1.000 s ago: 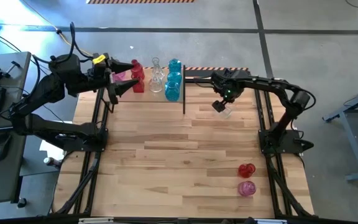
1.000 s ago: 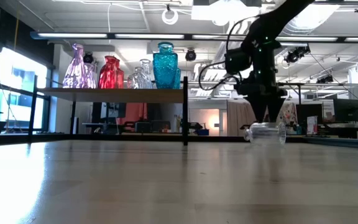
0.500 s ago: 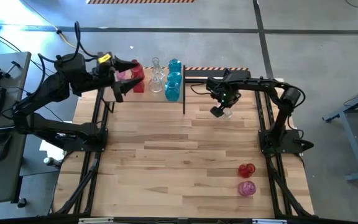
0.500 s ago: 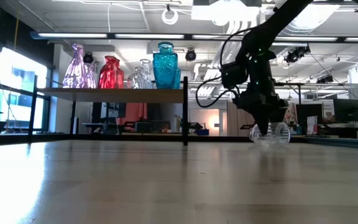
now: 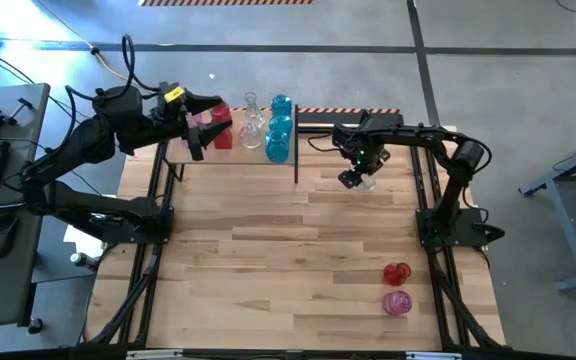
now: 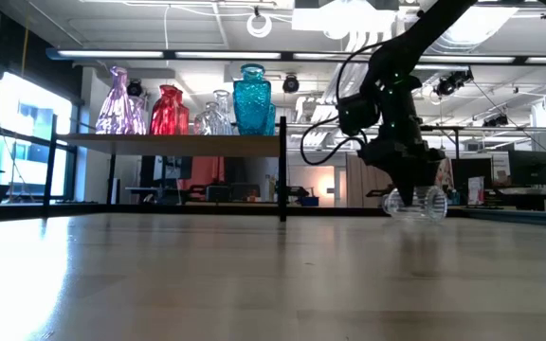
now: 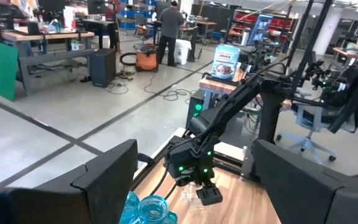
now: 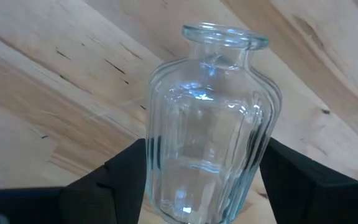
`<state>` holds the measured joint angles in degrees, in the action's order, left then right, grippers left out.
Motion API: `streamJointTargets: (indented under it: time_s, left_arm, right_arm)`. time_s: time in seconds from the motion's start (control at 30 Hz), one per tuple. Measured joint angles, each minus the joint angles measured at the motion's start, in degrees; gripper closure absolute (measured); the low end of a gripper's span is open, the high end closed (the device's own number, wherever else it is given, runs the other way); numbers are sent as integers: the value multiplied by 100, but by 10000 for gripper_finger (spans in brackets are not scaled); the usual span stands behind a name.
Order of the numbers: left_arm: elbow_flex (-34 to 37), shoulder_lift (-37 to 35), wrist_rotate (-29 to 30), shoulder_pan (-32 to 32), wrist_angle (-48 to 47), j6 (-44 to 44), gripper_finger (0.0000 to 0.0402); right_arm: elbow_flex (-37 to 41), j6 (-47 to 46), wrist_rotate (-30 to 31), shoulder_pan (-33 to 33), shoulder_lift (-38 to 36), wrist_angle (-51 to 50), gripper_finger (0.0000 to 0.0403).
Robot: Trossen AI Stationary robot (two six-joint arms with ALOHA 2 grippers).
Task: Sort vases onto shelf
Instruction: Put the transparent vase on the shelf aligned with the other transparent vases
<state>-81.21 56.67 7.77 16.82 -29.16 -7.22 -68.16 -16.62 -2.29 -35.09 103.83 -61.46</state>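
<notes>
**Clear vase in my right claw, low over the table**

My right claw sits beside the shelf, low over the far part of the table. Its two fingers are closed against the sides of a clear ribbed vase, which fills the gap between them. From table height the clear vase lies tipped on its side under my claw, right at the tabletop; I cannot tell whether it touches the wood.

My left claw hangs over the shelf's left end, above the pink vase. Its fingers stand wide apart with nothing between them.

On the shelf stand the pink vase, a red vase, clear vases and teal vases, lined up from left to right. Well apart from them, near the table's front right corner, a second red vase and a second pink vase lie just beside each other.
</notes>
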Motion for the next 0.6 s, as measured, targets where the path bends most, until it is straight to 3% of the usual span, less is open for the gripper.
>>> streamJointTargets:
  time_s: [0.27, 0.6]
  left_arm:
    - [1, 2, -6, 4, -16, -4, 92]
    - [2, -27, -17, 4, -151, -9, 92]
  right_arm:
    - [-272, -92, -15, 171, -2, -535, 169]
    - [-1636, -245, 86, 742, -4, -1702, 169]
